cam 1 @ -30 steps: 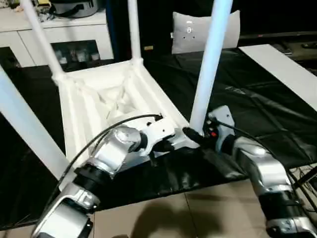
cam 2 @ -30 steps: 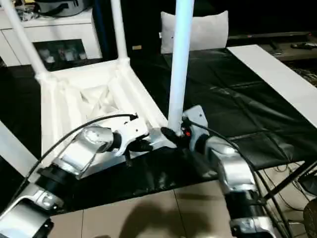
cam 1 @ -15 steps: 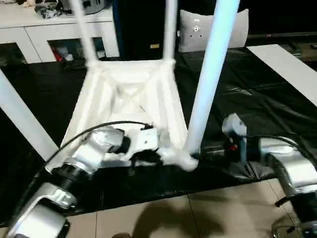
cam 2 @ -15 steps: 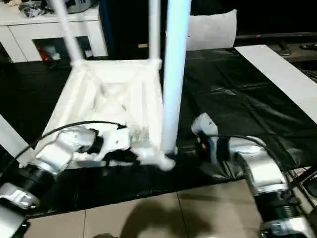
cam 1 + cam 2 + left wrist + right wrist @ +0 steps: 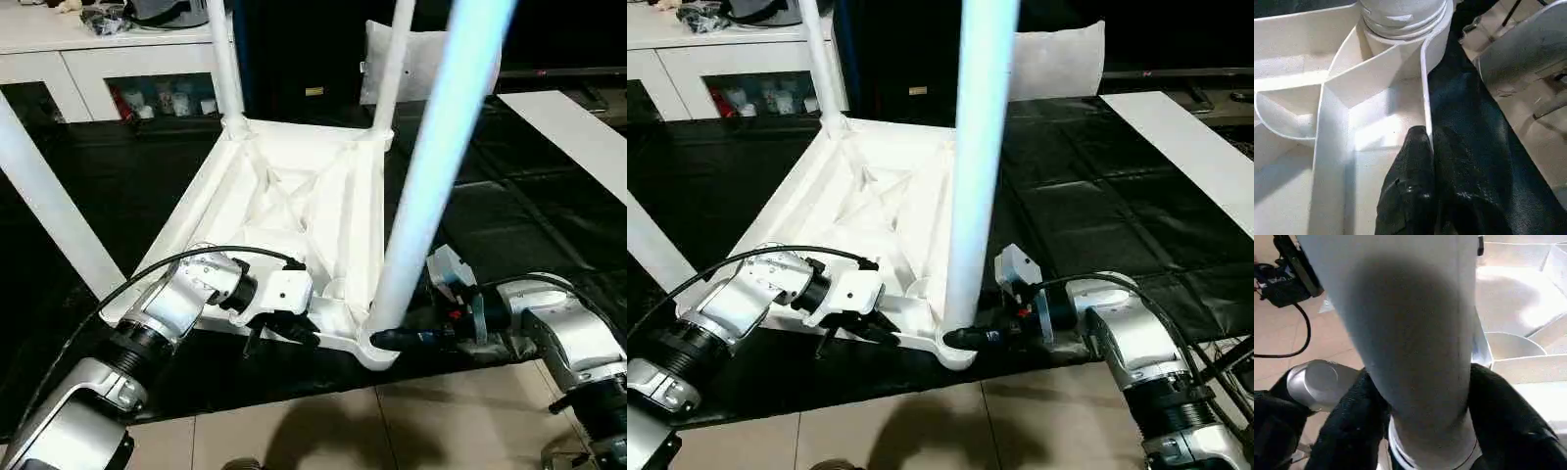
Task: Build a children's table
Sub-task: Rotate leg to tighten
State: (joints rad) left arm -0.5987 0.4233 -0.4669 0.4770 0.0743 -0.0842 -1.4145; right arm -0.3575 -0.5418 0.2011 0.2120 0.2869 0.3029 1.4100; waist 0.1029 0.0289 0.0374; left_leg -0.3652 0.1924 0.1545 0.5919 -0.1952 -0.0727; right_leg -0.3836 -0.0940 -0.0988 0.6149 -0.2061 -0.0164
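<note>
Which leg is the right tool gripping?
The near-right leg, clamped at its base by the right tool; the other three legs stand untouched.

Worktop [image 5: 549, 211] w/ crinkled black sheet over it, edge hanging above tiled floor [image 5: 323, 436]. Directly on the sheet: white tabletop [image 5: 284, 211] lying upside down, ribbed underside up, legs standing up from its corner sockets; near corner socket [image 5: 377, 345] sits right at worktop's front edge. White flat panel [image 5: 573, 127] lies on sheet at far right, well apart from tabletop
</note>
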